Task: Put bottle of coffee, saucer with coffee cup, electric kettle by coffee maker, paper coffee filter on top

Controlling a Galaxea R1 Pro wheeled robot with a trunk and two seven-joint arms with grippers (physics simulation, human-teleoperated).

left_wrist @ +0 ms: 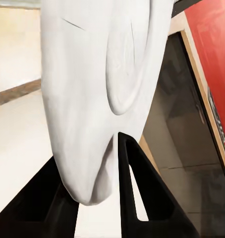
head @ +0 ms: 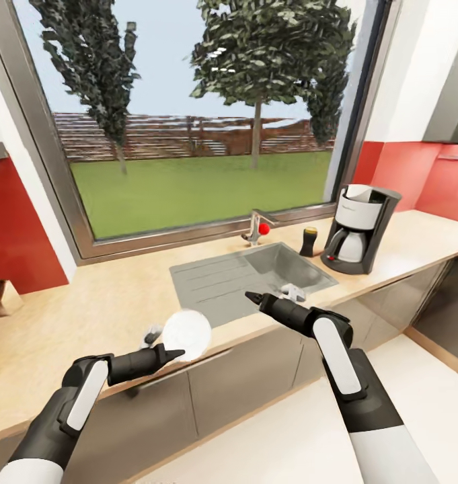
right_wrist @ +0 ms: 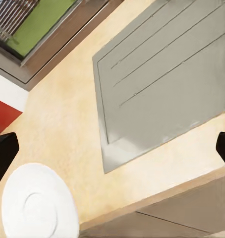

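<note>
White saucer (head: 186, 333) is pinched in my left gripper (head: 177, 353) above the wooden countertop's (head: 114, 302) front edge, left of the sink (head: 242, 275). My right gripper (head: 250, 296) is spread wide. Coffee maker (head: 360, 228) stands far right.

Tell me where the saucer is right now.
In the head view the saucer is held in the left gripper, low on the left, over the countertop's front edge, left of the sink.
</note>
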